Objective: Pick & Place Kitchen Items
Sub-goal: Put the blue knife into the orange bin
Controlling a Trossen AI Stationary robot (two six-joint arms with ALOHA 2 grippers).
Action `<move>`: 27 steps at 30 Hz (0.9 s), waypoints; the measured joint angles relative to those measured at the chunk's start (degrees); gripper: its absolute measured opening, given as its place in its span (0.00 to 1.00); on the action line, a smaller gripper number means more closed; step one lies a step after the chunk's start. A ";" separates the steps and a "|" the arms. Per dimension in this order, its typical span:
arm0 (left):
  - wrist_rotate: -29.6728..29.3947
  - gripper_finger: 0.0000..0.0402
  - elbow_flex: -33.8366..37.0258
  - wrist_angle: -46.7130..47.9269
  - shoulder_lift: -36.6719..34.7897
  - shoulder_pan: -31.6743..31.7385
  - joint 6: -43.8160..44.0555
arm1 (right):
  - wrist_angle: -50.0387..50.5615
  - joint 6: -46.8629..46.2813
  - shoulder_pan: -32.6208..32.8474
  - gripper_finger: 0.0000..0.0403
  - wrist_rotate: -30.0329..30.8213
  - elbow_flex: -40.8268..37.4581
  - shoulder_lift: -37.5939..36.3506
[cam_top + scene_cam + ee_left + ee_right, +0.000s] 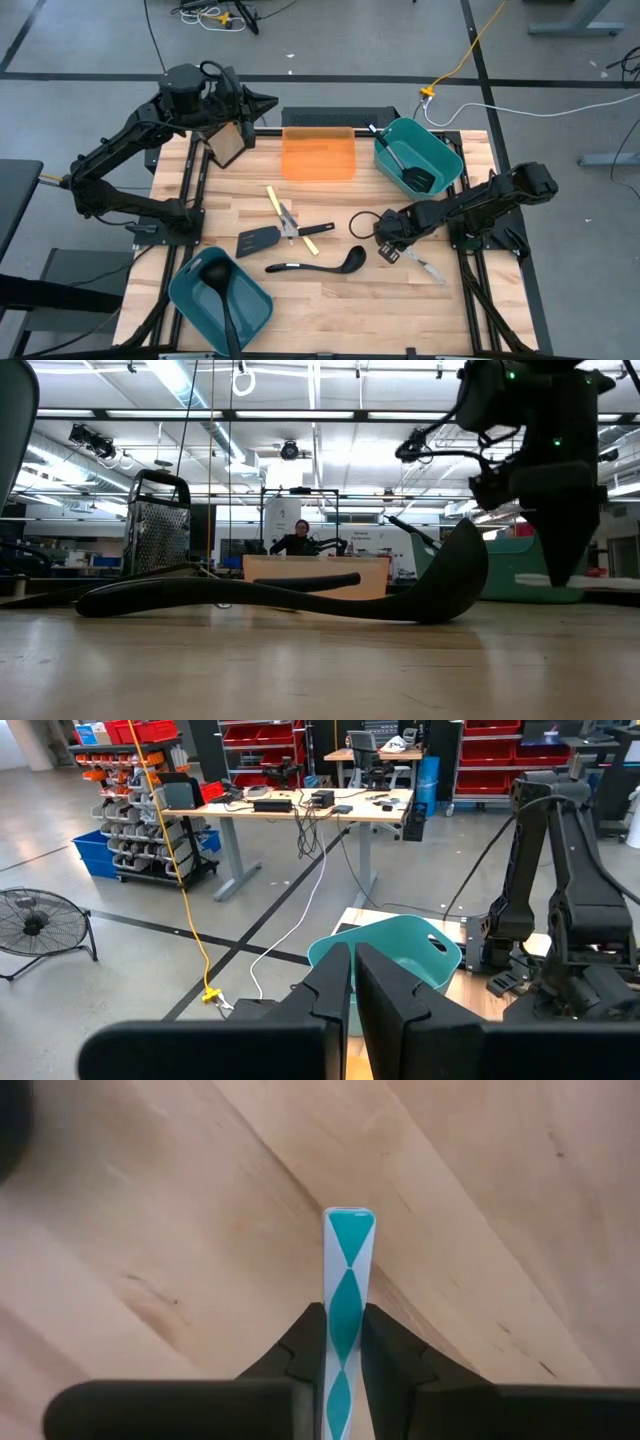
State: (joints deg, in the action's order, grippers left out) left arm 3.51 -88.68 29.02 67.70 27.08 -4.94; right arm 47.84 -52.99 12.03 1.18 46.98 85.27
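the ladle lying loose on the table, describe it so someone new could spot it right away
Start at the wooden table and look near its middle, toward the front edge. The black ladle lies flat there, bowl toward the right claw. Unlike the ladle in the front teal bin, it lies on bare wood, below the slotted spatula.

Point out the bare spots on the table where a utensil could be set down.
Bare wood lies along the near edge between the lower teal bin and the right gripper, and left of the orange tray. The middle is crowded: slotted spatula, yellow-handled pieces, black ladle. The left gripper waits beyond the far edge.
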 joint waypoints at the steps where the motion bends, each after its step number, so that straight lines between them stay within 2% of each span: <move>1: -0.02 0.05 0.00 0.00 0.00 0.00 0.00 | 0.75 0.23 0.00 0.12 -0.01 0.68 0.00; 12: -0.01 0.05 0.00 0.00 0.00 0.00 0.00 | 8.23 6.79 -2.51 0.12 2.69 10.90 -0.04; 27: -0.02 0.05 0.00 0.00 0.00 0.01 -0.01 | 10.80 21.86 -7.70 0.12 2.90 22.37 -0.06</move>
State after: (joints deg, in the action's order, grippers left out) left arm 3.49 -88.68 29.02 67.70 27.09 -4.95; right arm 58.64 -31.14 4.33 4.08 69.35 85.22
